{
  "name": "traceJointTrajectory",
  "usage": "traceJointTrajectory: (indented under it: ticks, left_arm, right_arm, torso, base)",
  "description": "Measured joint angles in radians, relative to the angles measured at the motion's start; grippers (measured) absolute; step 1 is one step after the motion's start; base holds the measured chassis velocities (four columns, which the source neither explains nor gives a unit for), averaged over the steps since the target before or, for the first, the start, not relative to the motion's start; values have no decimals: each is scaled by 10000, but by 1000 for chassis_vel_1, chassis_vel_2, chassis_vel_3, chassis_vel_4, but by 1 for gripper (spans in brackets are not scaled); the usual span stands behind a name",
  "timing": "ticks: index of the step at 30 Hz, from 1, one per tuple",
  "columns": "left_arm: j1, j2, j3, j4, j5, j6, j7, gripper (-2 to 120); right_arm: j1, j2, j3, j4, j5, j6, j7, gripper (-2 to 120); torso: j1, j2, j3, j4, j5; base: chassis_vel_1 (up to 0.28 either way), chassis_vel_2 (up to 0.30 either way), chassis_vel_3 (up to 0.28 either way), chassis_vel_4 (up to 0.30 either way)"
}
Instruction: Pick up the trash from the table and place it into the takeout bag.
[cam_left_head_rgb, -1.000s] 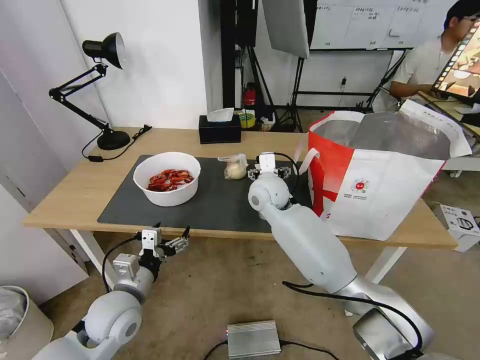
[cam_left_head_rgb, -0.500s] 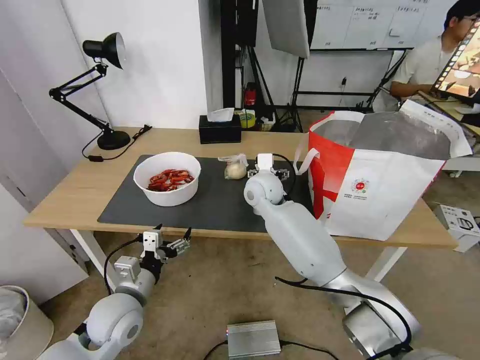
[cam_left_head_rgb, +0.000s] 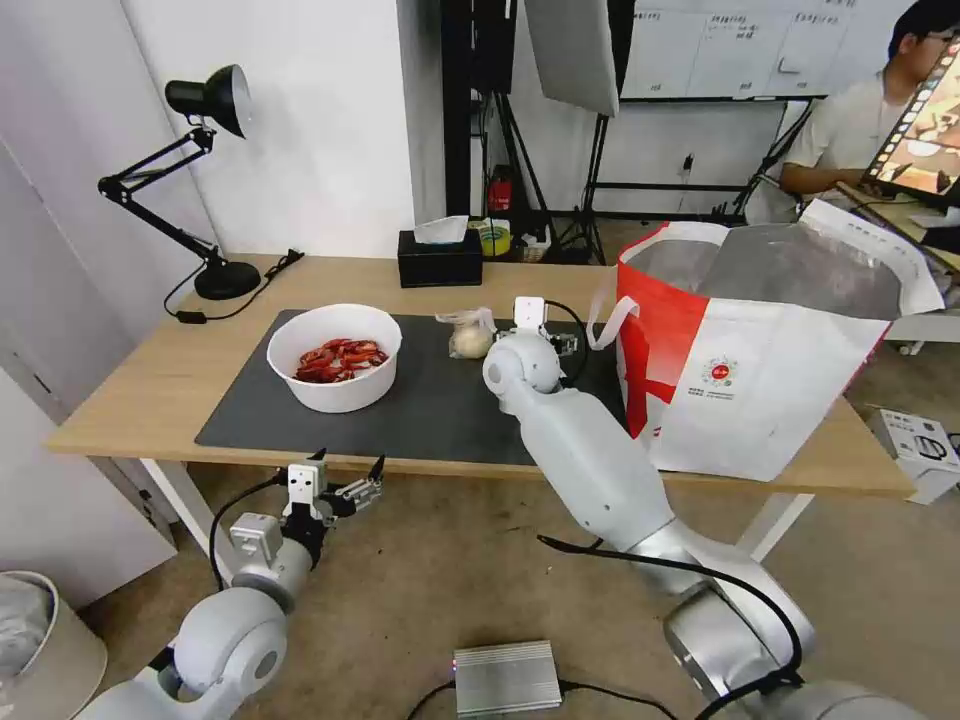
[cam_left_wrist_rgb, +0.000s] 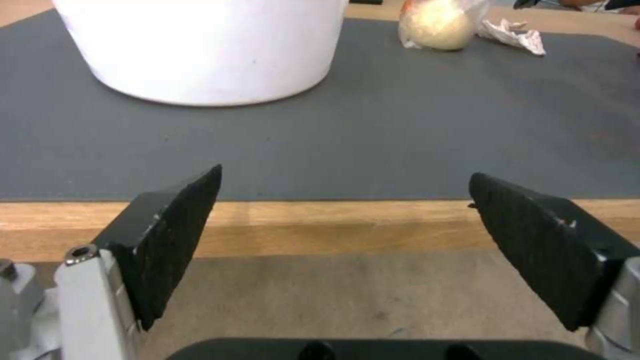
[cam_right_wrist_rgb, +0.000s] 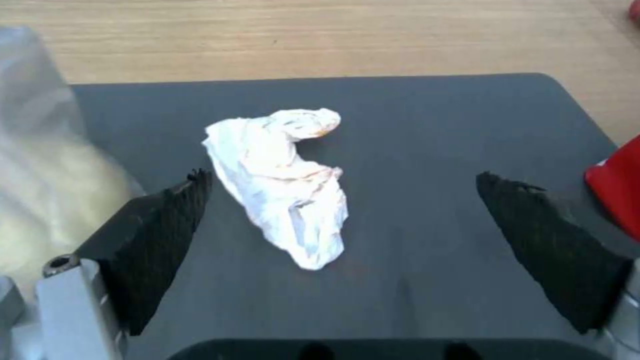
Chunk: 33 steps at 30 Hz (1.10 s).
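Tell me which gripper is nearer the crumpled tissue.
Right. The right gripper hovers open directly over the crumpled tissue on the mat. The left gripper sits open below the table's near edge, well away.

Lighting bright, even, diffuse; shadows soft. Head view: wide-angle bending at edges, mild glare on takeout bag (cam_left_head_rgb: 800, 270) foil lining. Wrist views: soft focus; knotted clear bag (cam_right_wrist_rgb: 40, 200) heavily blurred.

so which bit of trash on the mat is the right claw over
The crumpled white tissue, lying between the open right claw fingers; the small knotted clear bag sits beside it, and the white round bowl is farther off.
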Motion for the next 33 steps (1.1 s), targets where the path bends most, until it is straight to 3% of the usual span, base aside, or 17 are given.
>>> traceJointTrajectory:
  ticks: [12, 33]
  left_arm:
    - [38, 44, 76, -16, 42, 0, -4, 100]
    - [39, -47, 157, -39, 120, 4, -11, 100]
  right_arm:
    - [278, 227, 367, -804, -240, 274, -395, 100]
    - [354, 255, 598, -1065, 157, 377, -676, 100]
  torso:
    - [0, 0, 0, 0, 0]
    - [0, 0, 0, 0, 0]
  base:
    - [0, 0, 0, 0]
    - [0, 0, 0, 0]
